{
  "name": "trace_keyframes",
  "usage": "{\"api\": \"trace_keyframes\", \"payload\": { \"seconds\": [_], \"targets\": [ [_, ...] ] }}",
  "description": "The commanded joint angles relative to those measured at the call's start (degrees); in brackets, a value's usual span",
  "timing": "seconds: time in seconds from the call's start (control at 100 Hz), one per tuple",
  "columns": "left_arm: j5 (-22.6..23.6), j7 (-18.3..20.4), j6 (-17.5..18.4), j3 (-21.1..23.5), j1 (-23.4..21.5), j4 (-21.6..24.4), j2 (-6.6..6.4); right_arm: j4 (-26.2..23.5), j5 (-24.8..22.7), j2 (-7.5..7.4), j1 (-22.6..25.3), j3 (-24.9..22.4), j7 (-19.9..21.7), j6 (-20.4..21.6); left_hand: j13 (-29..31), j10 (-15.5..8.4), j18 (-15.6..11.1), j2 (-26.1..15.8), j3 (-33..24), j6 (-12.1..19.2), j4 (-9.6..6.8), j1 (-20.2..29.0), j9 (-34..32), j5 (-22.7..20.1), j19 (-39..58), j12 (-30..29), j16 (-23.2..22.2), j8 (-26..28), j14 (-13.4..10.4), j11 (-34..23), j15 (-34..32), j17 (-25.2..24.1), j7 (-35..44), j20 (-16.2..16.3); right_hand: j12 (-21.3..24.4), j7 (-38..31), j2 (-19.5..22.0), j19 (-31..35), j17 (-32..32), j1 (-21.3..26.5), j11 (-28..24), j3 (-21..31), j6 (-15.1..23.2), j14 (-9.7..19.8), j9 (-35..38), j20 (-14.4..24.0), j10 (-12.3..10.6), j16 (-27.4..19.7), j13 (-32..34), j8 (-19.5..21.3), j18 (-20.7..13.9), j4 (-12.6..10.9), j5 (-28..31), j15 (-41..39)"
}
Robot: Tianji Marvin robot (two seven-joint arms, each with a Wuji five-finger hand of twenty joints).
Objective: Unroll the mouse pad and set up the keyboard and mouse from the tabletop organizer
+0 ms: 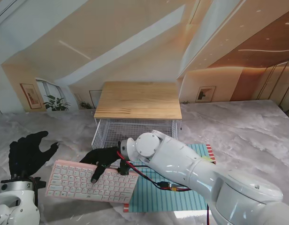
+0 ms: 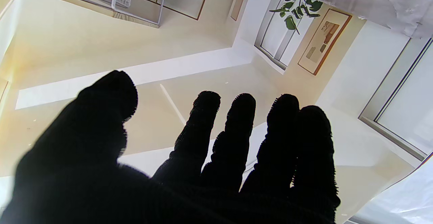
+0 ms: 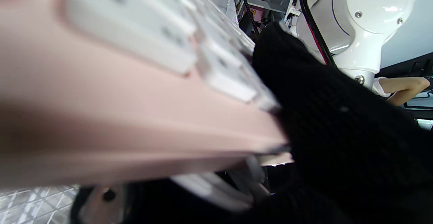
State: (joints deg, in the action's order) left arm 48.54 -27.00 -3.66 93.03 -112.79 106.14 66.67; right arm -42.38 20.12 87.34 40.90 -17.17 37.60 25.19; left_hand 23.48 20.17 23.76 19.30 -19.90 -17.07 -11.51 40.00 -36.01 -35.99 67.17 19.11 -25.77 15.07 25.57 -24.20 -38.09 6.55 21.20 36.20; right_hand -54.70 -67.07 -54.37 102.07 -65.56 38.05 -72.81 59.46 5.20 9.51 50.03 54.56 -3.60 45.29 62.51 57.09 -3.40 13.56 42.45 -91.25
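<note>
A pink keyboard (image 1: 83,183) with white keys hangs in front of the organizer, in the grip of my right hand (image 1: 103,159). That black-gloved hand clamps the keyboard's far edge, thumb on the keys. In the right wrist view the keyboard (image 3: 118,109) fills the frame, blurred, against the thumb (image 3: 321,109). The teal striped mouse pad (image 1: 170,190) lies unrolled on the table under my right arm. My left hand (image 1: 28,152) is raised at the left with fingers (image 2: 233,139) spread and holds nothing. Part of the green mouse shows at the mouse pad's right side, behind my right arm.
The tabletop organizer (image 1: 137,100) has a wooden top and a white wire drawer (image 1: 135,131) beneath it, just beyond the keyboard. A grey marbled cloth (image 1: 247,136) covers the table. A red and black cable (image 1: 149,178) runs along my right forearm.
</note>
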Motion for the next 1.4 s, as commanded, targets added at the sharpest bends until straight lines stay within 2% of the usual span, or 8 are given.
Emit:
{"api": "trace_keyframes", "payload": {
  "seconds": [0.0, 0.14, 0.35, 0.62, 0.78, 1.06, 1.24, 1.39],
  "targets": [
    [0.07, 0.75, 0.38, 0.03, -0.35, 0.14, 0.1, -0.07, -0.94, 0.72, 0.38, 0.51, 0.12, 0.35, -1.55, -0.32, -1.86, -1.0, 1.05, -0.35, -1.64, -0.82, 1.25, 0.17, -0.29, -0.49, 0.22, -0.61, 0.08, 0.56, 0.29, -0.94, -0.81, -0.35, -0.54, -2.06, 6.09, 7.36, -1.21, 7.33, -1.14, 6.32, 6.56, 3.5, -2.01, 0.75, 0.63, -0.35, 3.85, 0.97, -3.2, -1.46, 2.94, -0.5],
    [0.01, 0.78, 0.39, 0.13, -0.41, 0.13, 0.11, 0.08, -3.02, 1.18, 1.05, 0.8, -2.82, 0.07, -1.55, -0.51, -1.81, -1.01, 1.07, -0.32, -1.61, -0.82, 1.47, 0.17, -0.47, -0.53, 0.23, -0.61, 0.08, 0.68, 0.32, -1.05, -0.81, -0.44, 0.14, -2.0, 7.59, 7.27, -1.42, 6.88, -1.13, 5.43, 6.01, 3.56, -3.02, 0.34, 0.8, -0.6, 3.83, 0.42, -3.41, -1.47, 0.56, -0.23],
    [-0.08, 0.96, 0.51, 0.14, -0.32, 0.05, 0.09, 0.63, -5.65, 1.75, 2.02, 1.11, -6.16, -0.19, -1.59, -0.38, -1.85, -0.92, 1.05, -0.39, -1.61, -0.79, 1.22, 0.11, -0.6, -0.51, 0.25, -0.61, 0.07, 0.6, 0.37, -1.16, -0.81, -0.52, 2.54, -3.14, 9.17, 7.54, -1.41, 6.95, -1.51, 3.68, 5.5, 3.45, -4.76, -0.44, 1.39, -0.98, 3.31, -2.68, -3.7, -1.61, -2.7, 0.05],
    [-0.16, 0.98, 0.55, -0.07, -0.09, -0.14, 0.08, -0.65, -7.53, 1.11, 2.15, 1.88, -8.1, 0.49, -1.66, -0.34, -1.86, -0.9, 1.01, -0.39, -1.61, -0.83, 1.26, 0.15, -0.62, -0.5, 0.27, -0.6, 0.06, 0.58, 0.43, -1.18, -0.81, -0.56, 3.04, -3.66, 9.19, 7.56, -1.4, 7.03, -1.86, 3.65, 5.29, 3.22, -4.74, -0.52, 1.63, -1.05, 3.23, -3.42, -3.7, -1.61, -2.69, 0.14],
    [-0.21, 1.06, 0.54, -0.26, 0.07, -0.22, 0.06, -0.65, -7.71, 1.09, 2.16, 2.35, -7.72, 0.9, -1.63, -0.38, -1.95, -1.02, 0.99, -0.32, -1.6, -0.82, 1.23, 0.14, -0.61, -0.5, 0.26, -0.59, -0.01, 0.57, 0.41, -1.17, -0.77, -0.57, 3.2, -3.81, 9.12, 7.32, -1.6, 7.08, -1.9, 3.69, 5.27, 3.14, -4.65, -0.73, 1.68, -1.14, 3.34, -3.64, -3.75, -1.69, -2.64, 0.18],
    [-0.21, 1.07, 0.67, -0.33, 0.25, -0.3, 0.04, 2.39, -6.92, 2.5, 1.74, 2.92, -4.34, 1.93, -1.63, -0.39, -1.95, -1.0, 1.06, -0.41, -1.59, -0.86, 1.25, 0.15, -0.6, -0.52, 0.26, -0.6, 0.08, 0.61, 0.42, -1.17, -0.8, -0.58, 3.27, -3.95, 9.12, 7.32, -1.64, 7.1, -1.98, 3.76, 4.93, 3.07, -4.72, -0.87, 1.86, -1.24, 3.36, -3.87, -3.76, -1.75, -2.74, 0.13],
    [-0.08, 1.06, 0.85, -0.26, 0.35, -0.34, 0.02, 3.6, -8.58, 3.26, 1.51, 3.51, -4.81, 2.21, -1.87, -0.49, -2.1, -1.01, 1.02, -0.36, -1.61, -0.83, 1.37, 0.19, -0.72, -0.53, 0.31, -0.62, -0.02, 0.67, 0.55, -1.31, -0.84, -0.65, 3.36, -3.83, 9.51, 7.33, -1.68, 6.91, -1.87, 3.53, 4.62, 3.07, -4.98, -0.95, 1.91, -1.3, 3.32, -4.07, -3.78, -1.72, -3.35, 0.14],
    [-0.05, 1.17, 1.06, -0.05, 0.38, -0.28, 0.0, 3.67, -10.53, 3.55, 1.63, 3.84, -6.08, 0.32, -2.27, -0.51, -2.57, -1.08, 1.07, -0.32, -1.58, -0.76, 1.65, 0.33, -1.18, -0.57, 0.5, -0.65, -0.71, 0.75, 0.97, -1.89, -0.91, -0.88, 3.9, -3.49, 10.24, 7.13, -1.54, 6.83, -1.43, 3.06, 4.05, 2.88, -5.79, -1.1, 2.33, -1.47, 2.93, -4.75, -3.86, -1.73, -4.61, 0.44]
  ]
}}
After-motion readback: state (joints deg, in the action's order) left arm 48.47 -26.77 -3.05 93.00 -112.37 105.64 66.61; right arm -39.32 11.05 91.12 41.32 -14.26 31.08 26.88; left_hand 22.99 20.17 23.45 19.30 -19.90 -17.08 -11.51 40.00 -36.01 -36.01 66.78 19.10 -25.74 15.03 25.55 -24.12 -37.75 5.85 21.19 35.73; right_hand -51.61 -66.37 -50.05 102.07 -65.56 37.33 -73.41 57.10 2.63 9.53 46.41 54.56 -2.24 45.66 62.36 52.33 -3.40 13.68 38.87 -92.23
